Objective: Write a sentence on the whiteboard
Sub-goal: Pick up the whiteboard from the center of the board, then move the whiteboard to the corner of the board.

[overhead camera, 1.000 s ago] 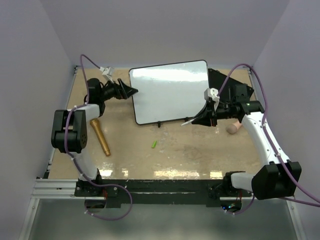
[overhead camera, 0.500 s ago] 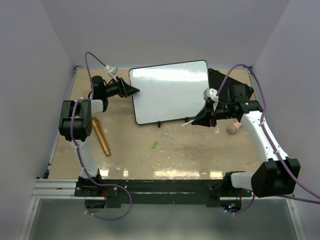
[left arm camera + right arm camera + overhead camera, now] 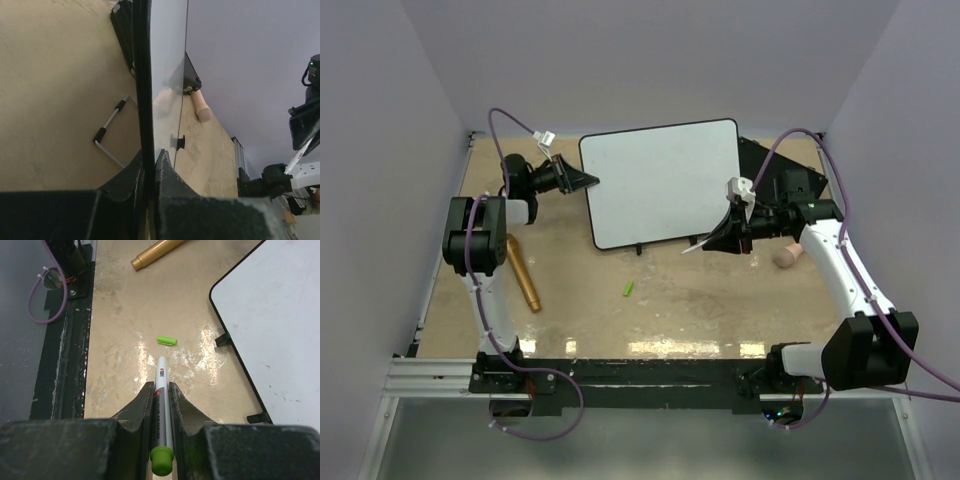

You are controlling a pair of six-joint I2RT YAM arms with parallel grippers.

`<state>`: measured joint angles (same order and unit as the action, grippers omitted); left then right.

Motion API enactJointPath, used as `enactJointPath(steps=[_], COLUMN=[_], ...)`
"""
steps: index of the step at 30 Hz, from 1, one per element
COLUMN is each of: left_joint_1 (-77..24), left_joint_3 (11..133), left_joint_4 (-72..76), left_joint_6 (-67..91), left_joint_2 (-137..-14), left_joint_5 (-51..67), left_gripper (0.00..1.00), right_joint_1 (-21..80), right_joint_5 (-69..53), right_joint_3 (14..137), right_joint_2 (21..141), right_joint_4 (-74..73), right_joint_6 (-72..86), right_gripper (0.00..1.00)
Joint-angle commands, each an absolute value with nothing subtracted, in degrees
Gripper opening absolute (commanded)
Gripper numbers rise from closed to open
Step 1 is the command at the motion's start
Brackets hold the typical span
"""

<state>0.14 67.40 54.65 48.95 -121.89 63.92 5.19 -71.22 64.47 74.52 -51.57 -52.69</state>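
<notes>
Tan table point(image 3: 670, 310): left gripper point(image 3: 588, 180) pinches whiteboard point(image 3: 660, 185) edge — right gripper point(image 3: 715, 243) grips marker point(image 3: 162, 400).

Setting: a robotics lab test cell, not a home or shop. Evidence you can check:

- Plain lilac walls point(image 3: 650, 60) box in a tan counter point(image 3: 700, 300) on three sides.
- The left arm point(image 3: 492, 305) and right arm point(image 3: 840, 270) are bolted to a black base plate point(image 3: 640, 375) beside an aluminium rail point(image 3: 425, 375).
- Purple cables point(image 3: 582, 398) trail loose.
- The left jaws clamp the edge of a whiteboard point(image 3: 660, 185). The right jaws grip a marker point(image 3: 162, 405).
</notes>
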Motion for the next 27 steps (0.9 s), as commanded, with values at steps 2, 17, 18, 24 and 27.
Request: enactJointPath(steps=[2, 17, 18, 24, 27], left_joint_1=[0.00, 0.00, 0.00, 0.00, 0.00], left_joint_3=[68.91, 63.28, 63.28, 62.93, 62.75], left_joint_4=[60.47, 69.25, 69.43, 70.75, 70.66], left_joint_6=[44.30, 47.71, 48.07, 51.59, 52.38], left_joint_2=[-120.94, -108.38, -107.15, -102.66, -100.47], left_joint_5=[63.63, 57.57, 57.31, 55.02, 53.71], left_gripper=[0.00, 0.00, 0.00, 0.00, 0.00], right_joint_1=[4.75, 4.83, 4.83, 4.83, 4.83], right_joint_5=[-71.98, -72.51, -72.51, -71.98, -71.89], right_joint_3=[64.69, 65.83, 65.92, 67.49, 69.25], right_joint_2=[74.53, 74.71, 74.62, 73.74, 74.44], right_joint_4=[-52.21, -57.39, -58.00, -60.81, -65.19], right_joint_6=[-54.23, -60.11, -60.73, -63.10, -66.77], right_gripper=[0.00, 0.00, 0.00, 0.00, 0.00])
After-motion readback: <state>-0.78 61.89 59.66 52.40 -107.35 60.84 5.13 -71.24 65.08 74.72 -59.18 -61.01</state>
